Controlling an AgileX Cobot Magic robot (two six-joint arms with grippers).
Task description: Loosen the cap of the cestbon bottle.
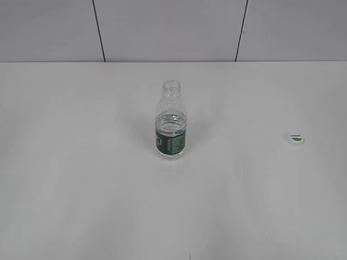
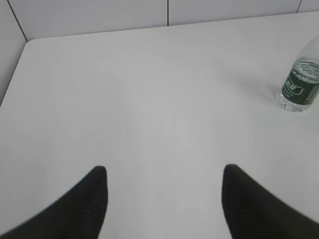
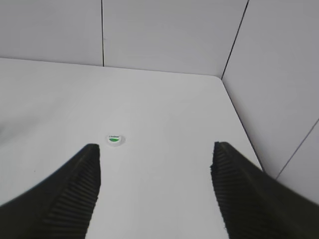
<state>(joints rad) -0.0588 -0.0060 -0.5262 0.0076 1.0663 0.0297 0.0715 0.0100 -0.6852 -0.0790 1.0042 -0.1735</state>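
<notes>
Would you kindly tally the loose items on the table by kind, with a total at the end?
Bottles: 1, the cestbon bottle, upright and uncapped.
Caps: 1, the cap, lying on the table apart from the bottle, to its right in the exterior view.
Total: 2

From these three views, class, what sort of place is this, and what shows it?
Probably a robot test bench, not a home: a bare white table, plain grey panelled walls, and just one open bottle with its cap lying apart.
</notes>
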